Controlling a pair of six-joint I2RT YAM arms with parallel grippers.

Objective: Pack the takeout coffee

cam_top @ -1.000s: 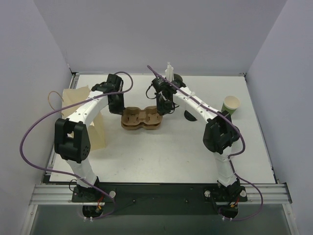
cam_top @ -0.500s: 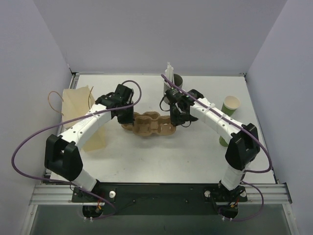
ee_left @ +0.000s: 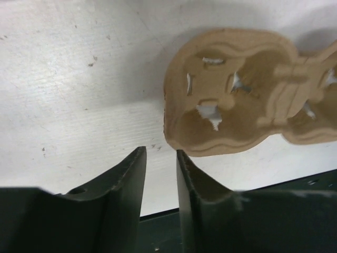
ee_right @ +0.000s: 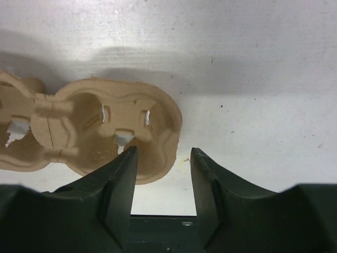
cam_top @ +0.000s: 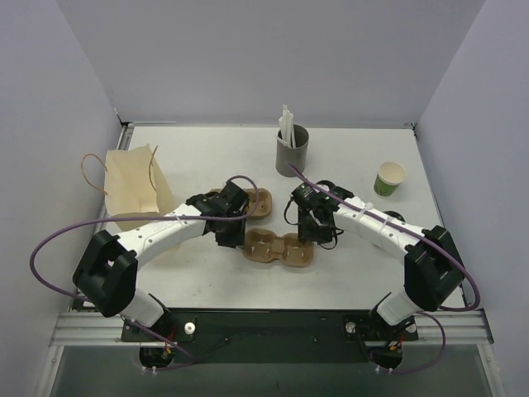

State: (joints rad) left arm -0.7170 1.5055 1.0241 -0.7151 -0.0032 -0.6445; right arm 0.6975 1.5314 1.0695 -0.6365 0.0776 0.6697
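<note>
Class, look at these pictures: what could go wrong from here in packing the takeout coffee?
1. The right hand is open and seems to straddle the rim of the cup carrier; closing could crumple or drag it.
2. The green cup stands near the right arm; a careless swing might topple it.
</note>
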